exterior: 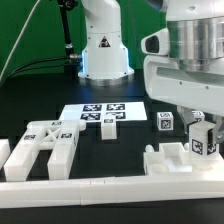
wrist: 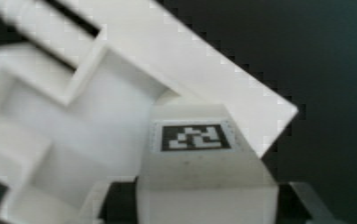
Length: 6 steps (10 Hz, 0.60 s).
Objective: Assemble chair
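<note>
Fingers (wrist: pixel 299 200) partly closed, gripping tagged white block (wrist: pixel 196 165)

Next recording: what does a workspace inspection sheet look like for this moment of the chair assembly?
Surface: black table; white border rail along the edge nearest the camera; marker board lying flat.
Job's things: slotted frame at the exterior view's left; notched block and small cube at its right; tagged block in the gripper.
Clutter: nothing seen.
Grippers: gripper shut on the tagged block.
Cables: black cable beside the robot base.
Surroundings: green backdrop.
</note>
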Each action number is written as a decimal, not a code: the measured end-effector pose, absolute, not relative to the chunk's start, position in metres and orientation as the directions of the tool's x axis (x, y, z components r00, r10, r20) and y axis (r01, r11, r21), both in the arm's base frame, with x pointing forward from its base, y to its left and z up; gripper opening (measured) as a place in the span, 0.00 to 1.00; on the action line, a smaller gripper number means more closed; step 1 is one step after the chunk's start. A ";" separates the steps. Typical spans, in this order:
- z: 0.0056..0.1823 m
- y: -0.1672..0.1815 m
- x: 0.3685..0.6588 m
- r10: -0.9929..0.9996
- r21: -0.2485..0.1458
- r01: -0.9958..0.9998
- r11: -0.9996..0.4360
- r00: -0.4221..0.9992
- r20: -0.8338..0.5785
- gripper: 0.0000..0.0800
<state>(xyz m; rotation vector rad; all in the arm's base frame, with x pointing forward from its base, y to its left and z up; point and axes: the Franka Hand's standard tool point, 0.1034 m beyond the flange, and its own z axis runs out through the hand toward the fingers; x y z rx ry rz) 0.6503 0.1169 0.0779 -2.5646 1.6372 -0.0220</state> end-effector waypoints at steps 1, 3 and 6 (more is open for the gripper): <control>0.078 0.117 0.650 -0.897 -0.091 -0.896 -0.435 0.440 -0.039 0.36; 0.078 0.117 0.651 -0.858 -0.093 -0.856 -0.509 0.513 -0.029 0.59; 0.078 0.117 0.650 -0.506 -0.096 -0.503 -0.859 0.862 0.016 0.80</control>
